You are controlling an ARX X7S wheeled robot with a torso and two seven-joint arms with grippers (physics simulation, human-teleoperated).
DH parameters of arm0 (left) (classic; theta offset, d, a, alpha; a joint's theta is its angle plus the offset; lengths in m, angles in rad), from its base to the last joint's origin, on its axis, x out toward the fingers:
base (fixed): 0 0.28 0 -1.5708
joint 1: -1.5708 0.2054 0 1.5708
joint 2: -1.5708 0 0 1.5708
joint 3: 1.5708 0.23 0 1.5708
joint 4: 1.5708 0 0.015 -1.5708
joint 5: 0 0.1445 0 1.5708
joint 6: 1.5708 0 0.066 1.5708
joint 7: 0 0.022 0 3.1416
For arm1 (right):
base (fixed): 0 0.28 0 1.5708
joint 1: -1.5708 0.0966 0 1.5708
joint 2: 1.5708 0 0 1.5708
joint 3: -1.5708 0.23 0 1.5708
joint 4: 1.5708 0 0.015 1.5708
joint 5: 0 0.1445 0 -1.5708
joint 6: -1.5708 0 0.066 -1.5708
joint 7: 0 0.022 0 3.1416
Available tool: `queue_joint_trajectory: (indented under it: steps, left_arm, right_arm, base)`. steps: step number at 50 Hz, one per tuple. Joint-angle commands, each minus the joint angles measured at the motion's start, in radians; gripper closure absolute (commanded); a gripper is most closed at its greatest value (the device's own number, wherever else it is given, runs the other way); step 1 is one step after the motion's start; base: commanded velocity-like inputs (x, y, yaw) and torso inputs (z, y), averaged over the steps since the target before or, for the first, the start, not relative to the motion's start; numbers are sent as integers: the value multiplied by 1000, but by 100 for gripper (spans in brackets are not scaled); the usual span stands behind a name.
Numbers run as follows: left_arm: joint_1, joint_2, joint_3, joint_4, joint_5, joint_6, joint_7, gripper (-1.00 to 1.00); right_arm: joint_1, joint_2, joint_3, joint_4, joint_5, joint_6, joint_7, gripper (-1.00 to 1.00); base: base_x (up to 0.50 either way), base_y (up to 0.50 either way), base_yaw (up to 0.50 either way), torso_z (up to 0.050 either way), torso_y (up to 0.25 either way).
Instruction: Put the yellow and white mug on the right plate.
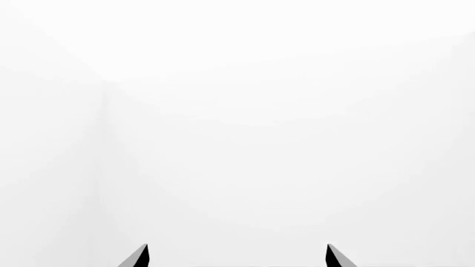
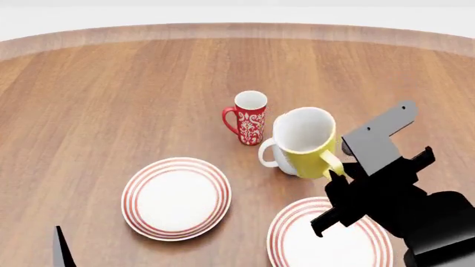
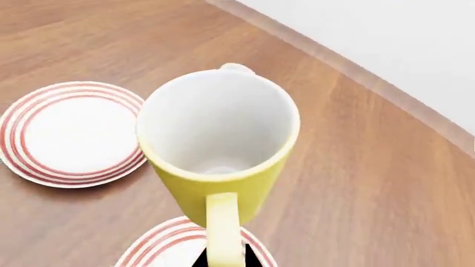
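Observation:
The yellow and white mug (image 2: 306, 142) hangs tilted above the table, held by its yellow handle in my right gripper (image 2: 337, 165). It is above the far edge of the right plate (image 2: 297, 245), a white plate with red rings at the front right. In the right wrist view the mug (image 3: 219, 139) shows its white inside; my right gripper (image 3: 224, 257) is shut on the handle, with the right plate (image 3: 159, 247) below. My left gripper (image 1: 237, 256) is open and empty, facing blank white; one fingertip (image 2: 63, 247) shows at the head view's lower left.
A look-alike left plate (image 2: 176, 197) lies front centre, also in the right wrist view (image 3: 70, 133). A slim red-and-white mug (image 2: 250, 118) stands behind. A plain white mug (image 2: 271, 154) is mostly hidden behind the yellow one. The wooden table's far edge (image 2: 237, 30) curves across the back.

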State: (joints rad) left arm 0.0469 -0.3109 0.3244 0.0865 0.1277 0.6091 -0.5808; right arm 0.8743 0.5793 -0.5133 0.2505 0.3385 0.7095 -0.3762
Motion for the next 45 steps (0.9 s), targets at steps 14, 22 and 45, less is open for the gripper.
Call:
queue_joint_trajectory:
  steps: [14, 22, 45]
  left_arm:
    - [0, 11, -10, -1, 19, -2, 15, -100]
    - [-1, 8, -5, -1, 17, -6, 16, -100]
    - [-4, 3, 6, -4, 13, -14, 14, -100]
  right_arm:
    - [-50, -77, 158, 64, 90, 37, 38, 100]
    - [-80, -58, 125, 87, 59, 18, 34, 100]
    - [-107, -47, 69, 105, 25, 0, 18, 100]
  base:
    - [0, 0, 0, 0, 1]
    - [0, 0, 0, 0, 0]
    - [0, 0, 0, 0, 0]
